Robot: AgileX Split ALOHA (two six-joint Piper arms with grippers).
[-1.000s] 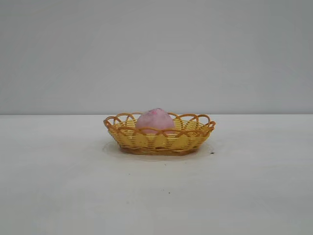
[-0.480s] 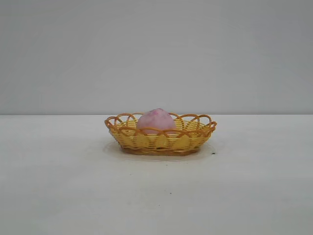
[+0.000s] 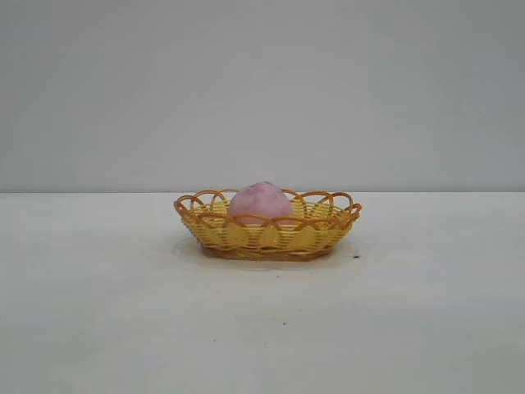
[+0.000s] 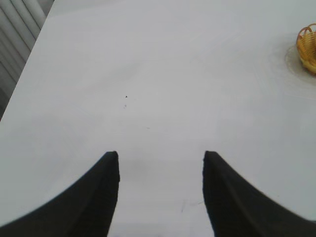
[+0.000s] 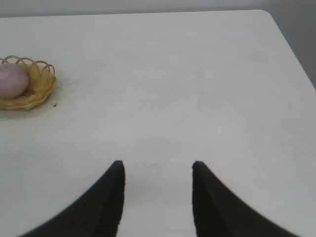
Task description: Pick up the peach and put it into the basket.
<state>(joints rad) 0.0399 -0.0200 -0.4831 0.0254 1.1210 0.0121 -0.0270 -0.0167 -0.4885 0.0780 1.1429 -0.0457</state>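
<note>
Both grippers [image 4: 161, 163] [image 5: 158, 170] hover apart-jawed over white table [image 3: 98, 328].

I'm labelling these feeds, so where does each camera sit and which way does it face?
Exterior: level with the table, facing the basket holding the peach; no arm shows.
Left wrist: above the left gripper, open, looking over bare table; basket at the edge.
Right wrist: above the right gripper, open; basket and peach far off.
All three share the basket.

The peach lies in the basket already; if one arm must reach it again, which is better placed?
Neither clearly. The peach rests in the basket, and the left gripper and right gripper both hang open over bare table, well away from it.
</note>
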